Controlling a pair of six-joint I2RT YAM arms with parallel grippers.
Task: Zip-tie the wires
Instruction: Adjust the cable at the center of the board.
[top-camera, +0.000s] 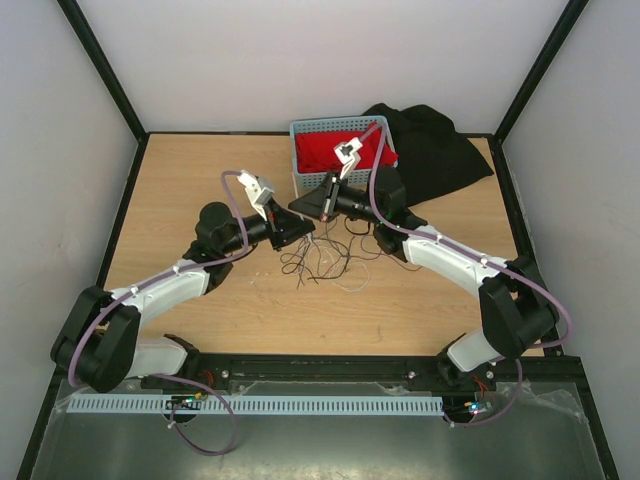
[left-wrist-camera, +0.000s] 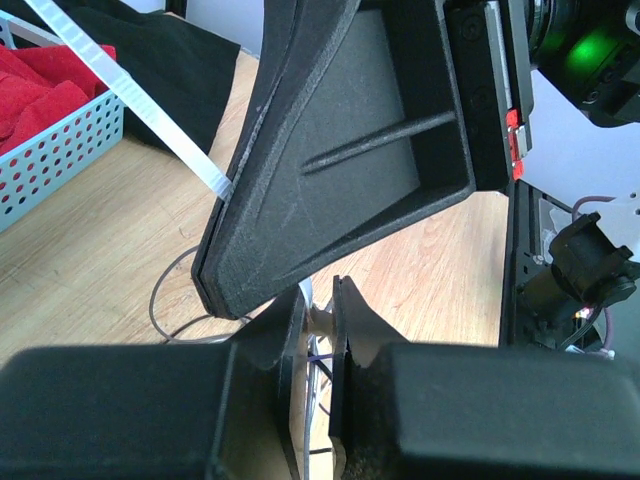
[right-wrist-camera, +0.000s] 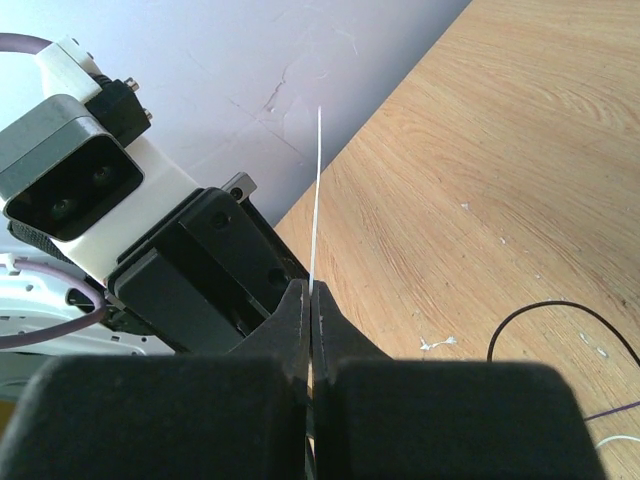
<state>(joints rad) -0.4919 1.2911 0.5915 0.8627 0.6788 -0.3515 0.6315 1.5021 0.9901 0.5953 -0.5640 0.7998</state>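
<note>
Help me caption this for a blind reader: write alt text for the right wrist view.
The right gripper pinches the zip tie, seen edge-on as a thin white line rising from its shut jaws. The left gripper sits close behind on the left; a black wire loops on the wooden table at lower right.

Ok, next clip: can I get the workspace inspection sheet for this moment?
Surface: wooden table, small pale specks.
Job's things: wires tangled loose mid-table; zip tie held above the table.
Clutter: blue basket holding red cloth; black cloth beside it.
Grippers: right gripper shut on zip tie; left gripper narrow around a whitish piece, apparently the tie.
Cables: purple cables along both arms.
Surroundings: white walls, black frame.
</note>
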